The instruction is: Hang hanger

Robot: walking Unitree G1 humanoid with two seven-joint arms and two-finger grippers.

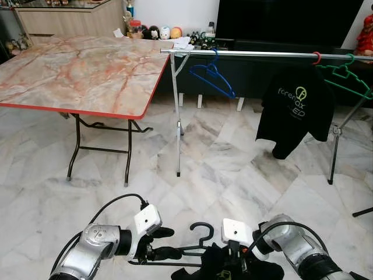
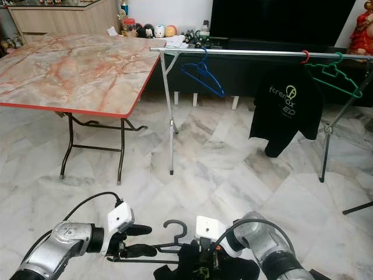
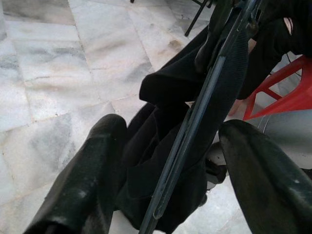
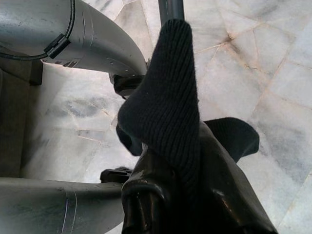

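— Handles how, that black hanger (image 1: 195,248) with the dark garment (image 3: 185,146) on it?

— Light and stiff in the frame, by the look of it; soft and floppy in the cloth, likely to swing and drag the balance downward. Thin bar, probably slick — best taken near the neck below the hook, or at both ends of the bar, never by the fabric alone.

— Held where at present?

— Low in front of the body, between the two claws, hook upright and free. Left gripper (image 1: 165,242) just left of the hook, fingers parted with the bar running between them in the wrist view, not pinched. Right gripper (image 1: 236,263) just right of the hook, pressed into knit cloth; clamped or not — cannot tell.

— And the arms?

— Both bent inward at the elbow, wrists turned toward each other, low over the marble floor (image 1: 233,169).

— Destination?

— Silver rail (image 1: 250,53) well ahead and above both claws, carrying a blue hanger (image 1: 213,77), a black T-shirt (image 1: 294,108) and a green hanger (image 1: 347,76). Marble-top table (image 1: 81,70) ahead to the left.
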